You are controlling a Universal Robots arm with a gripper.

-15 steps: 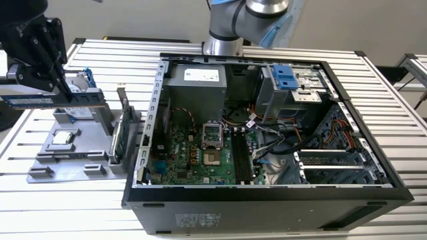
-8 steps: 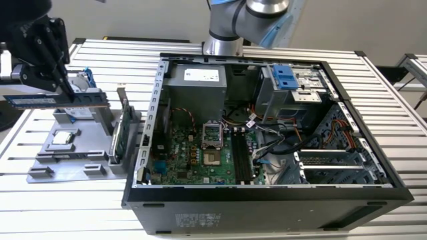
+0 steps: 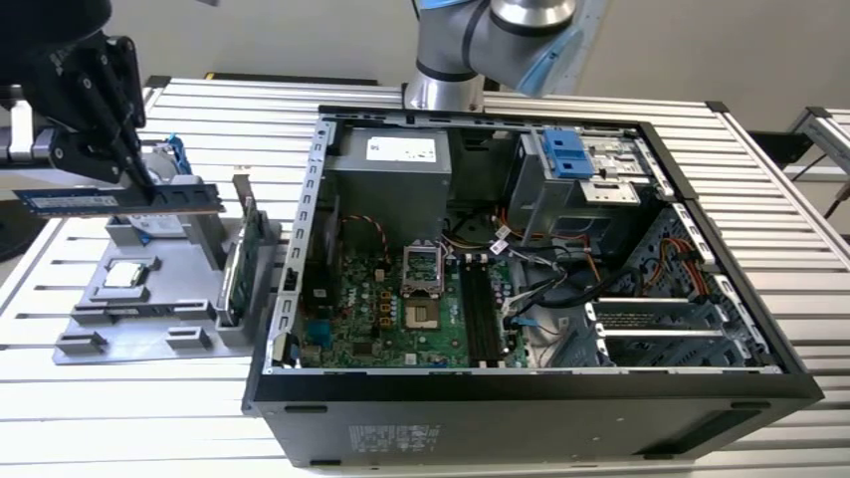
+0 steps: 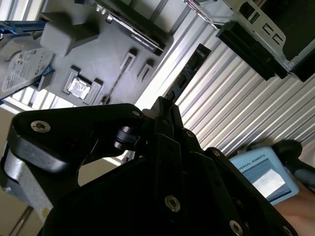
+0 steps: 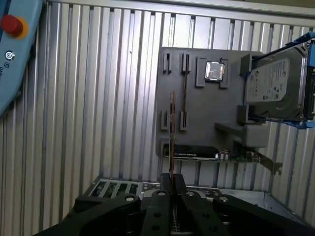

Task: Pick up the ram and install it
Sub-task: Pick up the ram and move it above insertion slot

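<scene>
ram (image 3: 94, 201) is up in the air, pinched in the black hand (image 3: 137, 177) at the exterior view's left, above the grey fixture tray (image 3: 133, 334). the stick lies level, long edge sideways, with a bluish label on the end away from the fingers; the print on it is too small to read. the fingers are narrowed right onto the board, gripping it toward one end.

over to the first wrist view: the ram (image 5: 172, 132) shows edge-on, a thin line running out from the hand (image 5: 172, 184), with the tray below it. on that tray sit a silver processor chip (image 5: 215, 71), a hard drive (image 5: 275, 83) in a blue frame with a white printed label, and an expansion card (image 5: 197, 153) standing on edge along one side.

second wrist view now: dark board with black chips (image 4: 189, 71) sticking out past the fingertips.

the open computer case (image 3: 531, 398) lies on the ribbed tabletop (image 3: 80, 428), just beside the tray. inside it, the green motherboard (image 3: 385, 309) carries the long black memory slots (image 3: 481, 309), well apart from the ram. a white label sits on the power supply (image 3: 398, 149), not legible.
</scene>
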